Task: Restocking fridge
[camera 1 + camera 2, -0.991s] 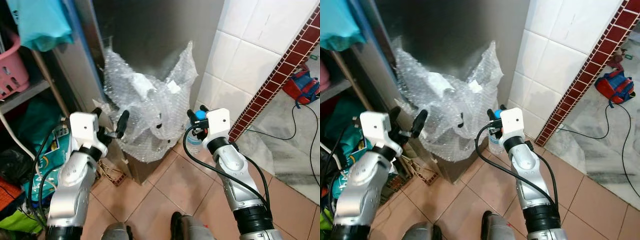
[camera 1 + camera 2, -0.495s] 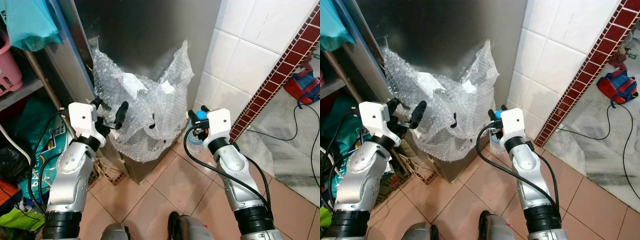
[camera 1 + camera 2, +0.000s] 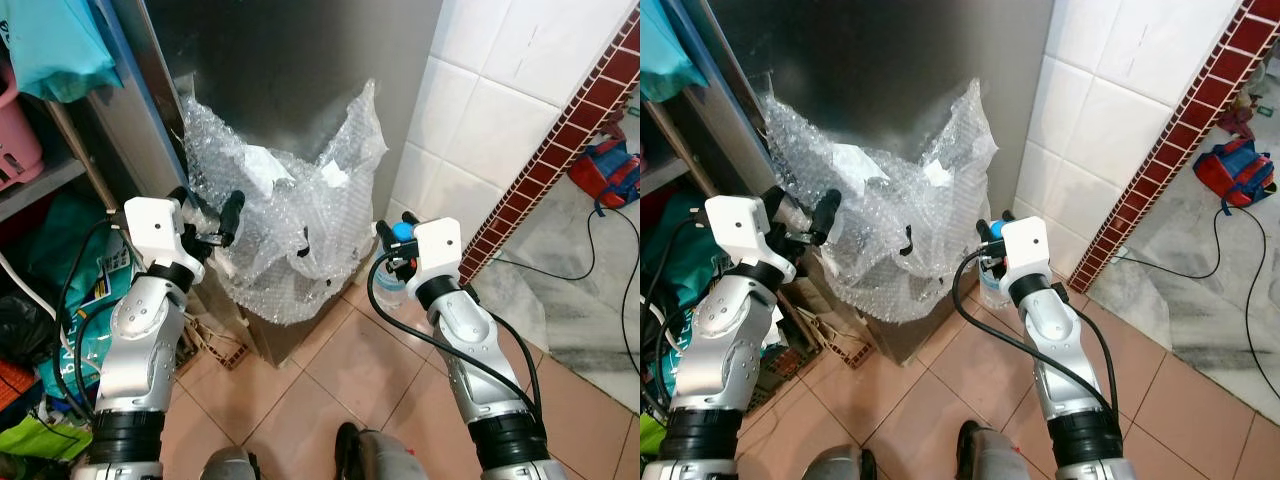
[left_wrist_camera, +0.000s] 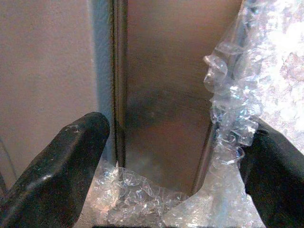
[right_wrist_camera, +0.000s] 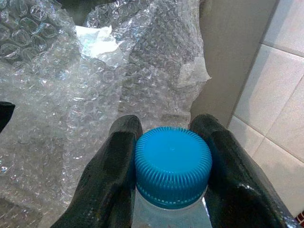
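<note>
The steel fridge [image 3: 300, 70] stands straight ahead with its door closed, and crumpled bubble wrap [image 3: 290, 230] hangs over its lower part. My left gripper [image 3: 208, 208] is open at the door's left edge; in the left wrist view its fingers [image 4: 71, 161] straddle the door seam [image 4: 118, 85] and a fold of the wrap. My right gripper [image 3: 393, 232] is shut on a clear water bottle [image 3: 388, 288] at the neck, to the right of the fridge. The bottle's blue cap [image 5: 173, 161] sits between the two fingers [image 5: 111, 171].
A white tiled wall [image 3: 500, 110] with a red brick strip [image 3: 560, 150] closes the right side. A blue and red bag [image 3: 607, 170] and a cable lie beyond. At left are shelves with a pink basket [image 3: 20, 140], a teal cloth [image 3: 60, 40] and bags. Terracotta floor [image 3: 340, 370] lies below.
My left gripper has moved left and closer to the fridge door's left edge. The right gripper holds the bottle in the same place.
</note>
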### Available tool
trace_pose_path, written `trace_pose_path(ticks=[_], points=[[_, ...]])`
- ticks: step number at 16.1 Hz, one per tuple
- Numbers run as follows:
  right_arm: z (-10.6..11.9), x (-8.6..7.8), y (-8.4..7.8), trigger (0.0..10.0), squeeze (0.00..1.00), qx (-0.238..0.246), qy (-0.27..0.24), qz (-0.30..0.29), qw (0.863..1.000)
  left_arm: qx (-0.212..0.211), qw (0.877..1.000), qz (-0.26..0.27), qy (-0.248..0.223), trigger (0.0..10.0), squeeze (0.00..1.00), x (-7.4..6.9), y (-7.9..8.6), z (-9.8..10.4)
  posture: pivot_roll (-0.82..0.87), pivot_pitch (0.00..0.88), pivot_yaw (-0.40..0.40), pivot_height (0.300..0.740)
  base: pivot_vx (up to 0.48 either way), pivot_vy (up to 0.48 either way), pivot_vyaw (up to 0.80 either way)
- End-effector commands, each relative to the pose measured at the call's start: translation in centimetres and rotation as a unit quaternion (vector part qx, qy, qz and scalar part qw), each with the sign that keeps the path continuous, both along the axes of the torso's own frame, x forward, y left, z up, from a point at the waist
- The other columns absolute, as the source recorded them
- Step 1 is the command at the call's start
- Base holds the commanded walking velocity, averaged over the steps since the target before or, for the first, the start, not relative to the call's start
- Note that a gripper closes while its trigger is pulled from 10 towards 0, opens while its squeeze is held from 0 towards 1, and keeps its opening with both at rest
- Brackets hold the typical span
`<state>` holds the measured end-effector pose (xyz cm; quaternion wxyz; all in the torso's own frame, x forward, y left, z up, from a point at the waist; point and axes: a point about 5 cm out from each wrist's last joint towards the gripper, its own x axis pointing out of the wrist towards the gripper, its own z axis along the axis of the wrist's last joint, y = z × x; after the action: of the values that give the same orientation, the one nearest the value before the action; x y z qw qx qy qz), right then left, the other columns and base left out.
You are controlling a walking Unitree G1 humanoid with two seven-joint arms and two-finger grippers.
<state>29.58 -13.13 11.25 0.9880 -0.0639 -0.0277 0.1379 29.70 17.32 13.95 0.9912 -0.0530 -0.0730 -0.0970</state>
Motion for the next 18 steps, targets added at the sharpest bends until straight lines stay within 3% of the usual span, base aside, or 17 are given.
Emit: trace_pose_path(ticks=[1, 4, 6, 9, 15, 18], points=[[0.5, 0.1, 0.2, 10.0, 0.0, 0.001, -0.01, 0.004, 1.0, 0.004, 1.0, 0.013, 0.003, 10.0, 0.0, 0.4, 0.6, -0.1, 0.01, 0.116, 0.009, 0.74, 0.0, 0.0, 0.0], [0.7, 0.2, 0.1, 10.0, 0.0, 0.0, -0.01, 0.001, 1.0, 0.001, 1.0, 0.0, 0.009, 10.0, 0.0, 1.9, -0.2, -0.1, 0.01, 0.114, 0.004, 0.74, 0.0, 0.0, 0.0], [0.7, 0.3, 0.2, 10.0, 0.0, -0.001, -0.011, 0.002, 1.0, 0.002, 0.999, -0.037, 0.013, 10.0, 0.0, 2.7, -1.3, 0.0, 0.01, 0.11, 0.004, 0.74, 0.0, 0.0, 0.0], [0.8, 0.4, 0.0, 10.0, 0.0, 0.0, -0.014, -0.004, 1.0, 0.01, 0.996, -0.086, 0.025, 10.0, 0.0, 2.9, -3.1, -0.7, 0.01, 0.105, 0.011, 0.74, 0.0, 0.0, 0.0], [0.7, 0.4, 0.2, 10.0, 0.0, 0.0, -0.012, -0.003, 1.0, 0.016, 0.996, -0.08, 0.021, 10.0, 0.0, 3.1, -2.8, -1.1, 0.01, 0.101, 0.006, 0.74, 0.0, 0.0, 0.0], [0.9, 0.7, 0.0, 10.0, 0.0, -0.005, -0.017, -0.009, 1.0, 0.015, 0.992, -0.122, 0.031, 10.0, 0.0, 3.1, -4.2, -1.5, 0.01, 0.095, 0.004, 0.74, 0.0, 0.0, 0.0]])
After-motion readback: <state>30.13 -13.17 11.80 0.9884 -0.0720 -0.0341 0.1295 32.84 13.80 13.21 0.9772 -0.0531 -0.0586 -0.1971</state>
